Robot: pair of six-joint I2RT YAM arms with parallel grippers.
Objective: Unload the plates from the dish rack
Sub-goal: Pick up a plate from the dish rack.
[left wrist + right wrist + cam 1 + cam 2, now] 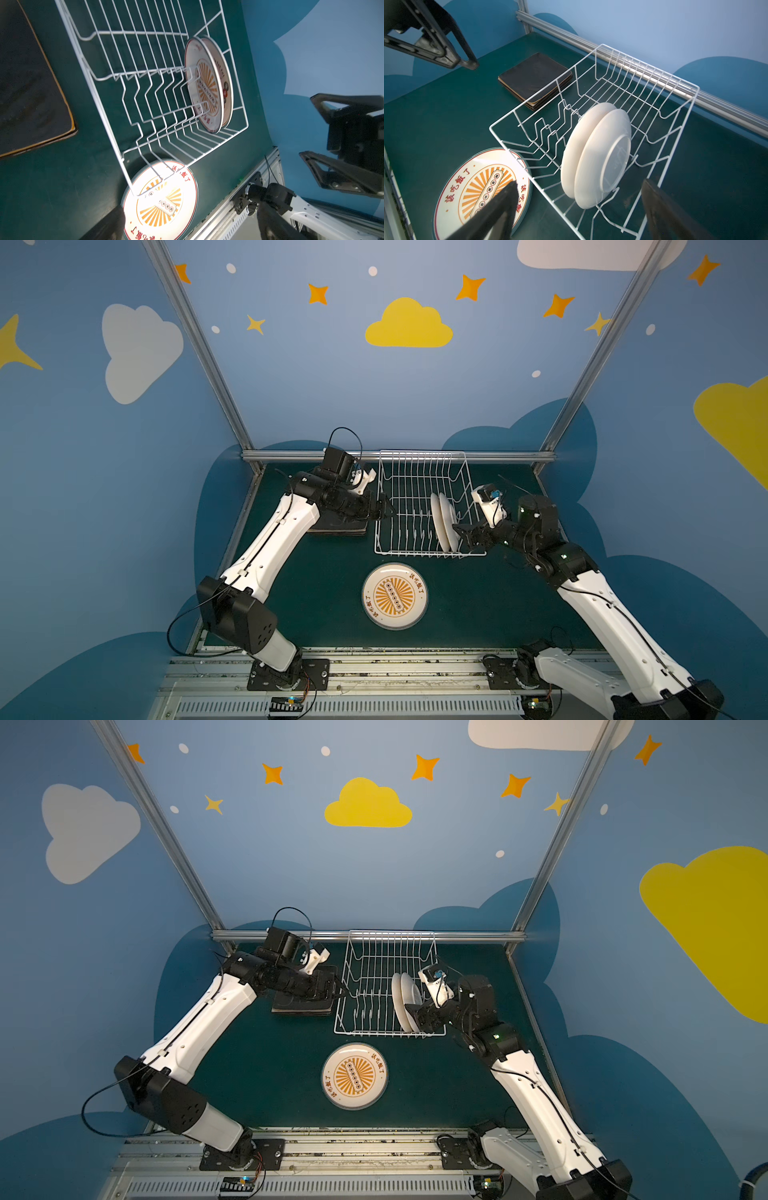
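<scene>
Your right fingers (496,212) stand apart, empty, just beside two white plates (596,158) upright in the dish rack (409,497); the left fingers (353,174) are apart too. Pinch both plates together, or lift crookedly, and one may slip or drag the rack.

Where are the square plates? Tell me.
In both top views, the square plates lie stacked on the table just left of the rack, partly under the left arm.

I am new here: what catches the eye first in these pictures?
Two white plates stand on edge at the right end of the rack, with the open right tool close beside them. In front of the rack a round plate with an orange sunburst lies flat; left of the rack sits a stack of black square plates.
</scene>
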